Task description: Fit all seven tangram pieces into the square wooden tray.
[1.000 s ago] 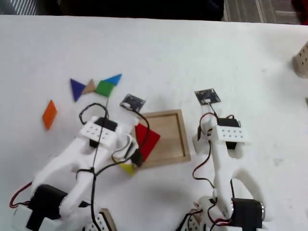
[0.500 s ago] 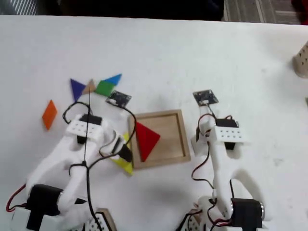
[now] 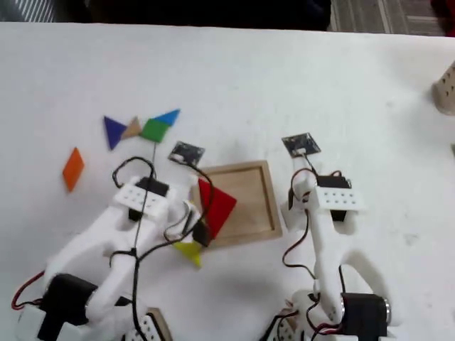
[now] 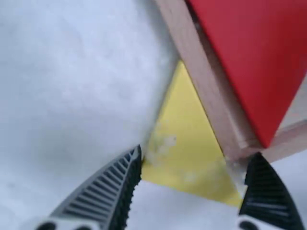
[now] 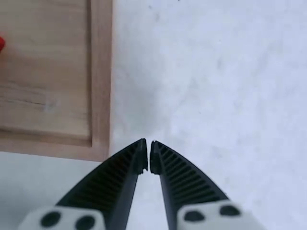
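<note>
Left wrist view: left gripper (image 4: 196,158) apart, maybe touching yellow triangle (image 4: 182,127); right gripper (image 5: 148,155) together.

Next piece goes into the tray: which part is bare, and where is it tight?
The tray's right half is bare wood, between the red triangle and the rim nearest the right gripper. The near-left corner is crowded: the left gripper is open around the yellow triangle there.

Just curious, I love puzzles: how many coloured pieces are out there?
7. Orange, purple, tan, green and blue lie on the table left of the tray; red rests in its left part; yellow sits just outside. None seems hidden.
</note>
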Robot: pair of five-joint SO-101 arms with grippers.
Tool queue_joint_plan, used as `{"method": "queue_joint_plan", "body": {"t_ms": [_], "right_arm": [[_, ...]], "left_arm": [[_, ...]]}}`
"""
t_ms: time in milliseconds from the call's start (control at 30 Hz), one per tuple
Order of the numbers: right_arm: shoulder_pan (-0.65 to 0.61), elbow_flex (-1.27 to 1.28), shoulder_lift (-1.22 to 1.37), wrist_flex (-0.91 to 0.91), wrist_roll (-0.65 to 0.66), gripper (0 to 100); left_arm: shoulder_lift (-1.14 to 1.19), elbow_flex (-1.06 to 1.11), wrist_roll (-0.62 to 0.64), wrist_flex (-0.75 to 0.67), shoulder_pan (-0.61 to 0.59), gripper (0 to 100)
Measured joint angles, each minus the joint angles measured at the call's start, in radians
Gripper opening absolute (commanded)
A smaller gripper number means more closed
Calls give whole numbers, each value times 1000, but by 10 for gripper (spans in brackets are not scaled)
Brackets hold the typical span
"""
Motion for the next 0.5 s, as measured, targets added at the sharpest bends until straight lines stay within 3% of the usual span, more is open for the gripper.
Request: {"method": "queue_joint_plan", "body": {"t_ms": [500], "right_arm": [[0, 0, 0, 0, 6, 20]], "left_arm": [[-21, 34, 52, -9, -32, 332]]}}
